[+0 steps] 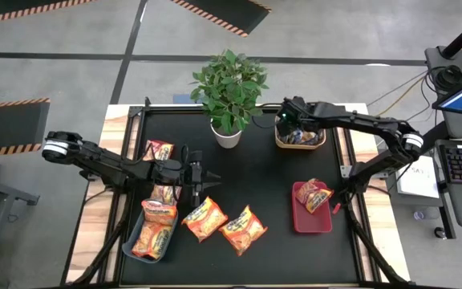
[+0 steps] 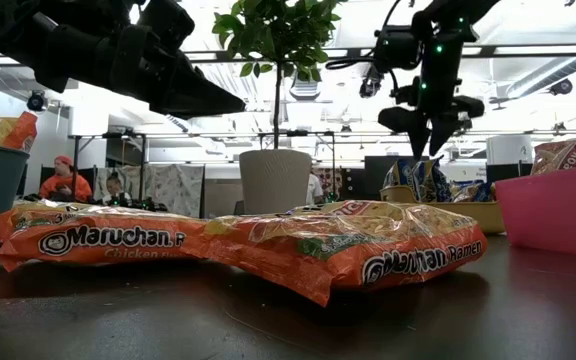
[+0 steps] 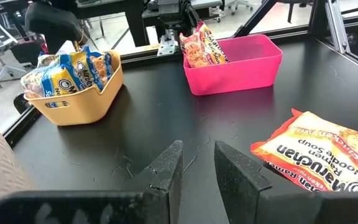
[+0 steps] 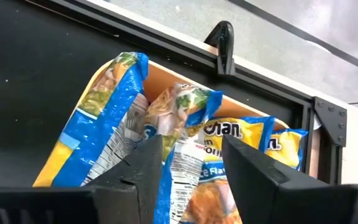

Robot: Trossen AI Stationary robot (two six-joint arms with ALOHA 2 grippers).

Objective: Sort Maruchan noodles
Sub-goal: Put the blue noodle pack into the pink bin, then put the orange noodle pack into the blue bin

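The right gripper hangs over the orange bin at about one o'clock on the black worktop, just right of the potted plant. Its fingers stand a moderate gap apart, straddling the upright edge of a blue-and-yellow packet in that bin; they frame the packet without visibly pinching it.

The left gripper hovers above the worktop near nine o'clock, toward the centre, fingers set to a narrow gap with nothing between them.

Blue-and-yellow packets fill the orange bin. At four o'clock the red bin holds one reddish packet leaning on its rim. At seven o'clock the grey-blue bin holds orange packets, with another on its far rim. Two orange packets lie flat on the worktop at six o'clock, just beside each other, and one more lies near ten o'clock beside the left arm.
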